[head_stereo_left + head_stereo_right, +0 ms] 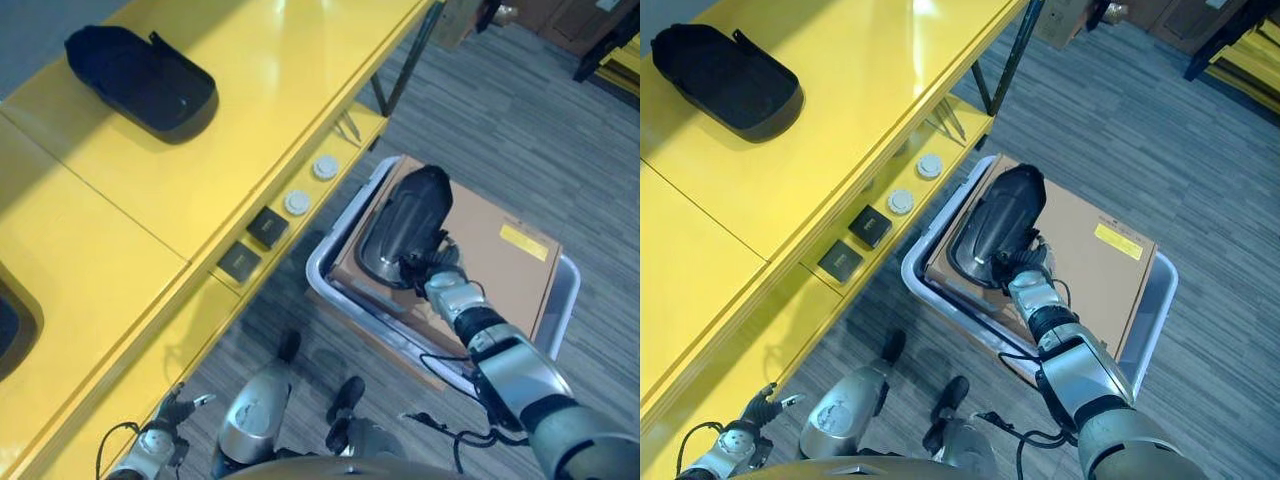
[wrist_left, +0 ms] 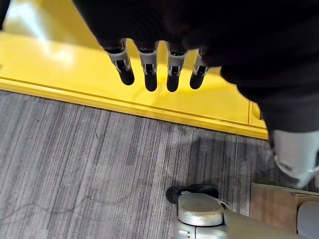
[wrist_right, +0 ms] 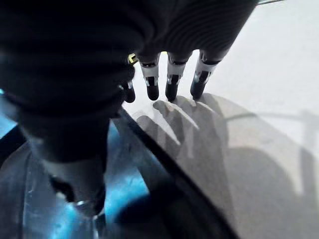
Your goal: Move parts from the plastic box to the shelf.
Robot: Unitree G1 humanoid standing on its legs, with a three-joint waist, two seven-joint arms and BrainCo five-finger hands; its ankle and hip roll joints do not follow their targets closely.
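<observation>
One black part, upper left, lies on the yellow shelf. A second part, centre, remains in the plastic box, right hand open at its rim. Left hand, lower left, is relaxed and empty.

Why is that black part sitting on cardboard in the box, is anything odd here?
Nothing looks spilled or broken. The black part lies tilted on a cardboard sheet covering the plastic box, its end past the sheet's edge. The right hand is at it; another black part already rests on the shelf.
</observation>
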